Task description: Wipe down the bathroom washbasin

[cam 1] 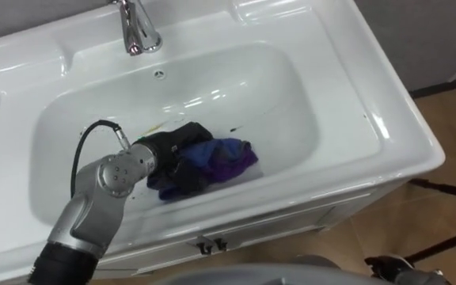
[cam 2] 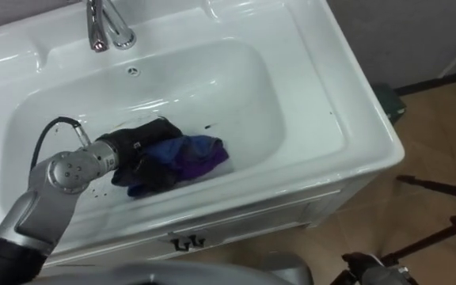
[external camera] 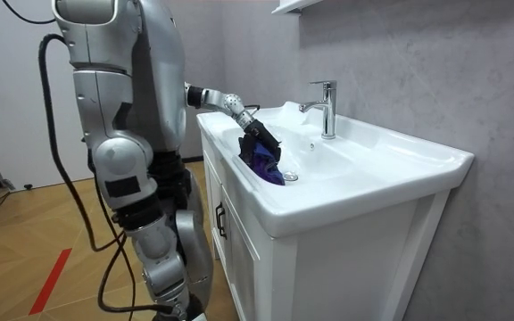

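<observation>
1. The basin [cam 1: 355, 119] looks like white ceramic. It is smooth and highly glossy, with bright streaks of light along its rim and bowl.
2. The faucet [cam 1: 137, 28] at the far side is polished metal, chrome-bright and mirror-like.
3. The cloth [cam 1: 220, 158] that I grip in my left hand [cam 1: 169, 150] is soft blue and purple fabric, matt and crumpled into folds.
4. My left hand itself is black with a dull, matt surface.
5. The cabinet [external camera: 346, 259] under the basin is white, smooth and lightly glossy. Its small handles [cam 1: 210, 245] on the near face look like dark metal.
6. The floor [external camera: 25, 232] is patterned wood with a low sheen.
7. The wall [external camera: 418, 62] behind the basin is grey, rough and matt, like plaster.
</observation>
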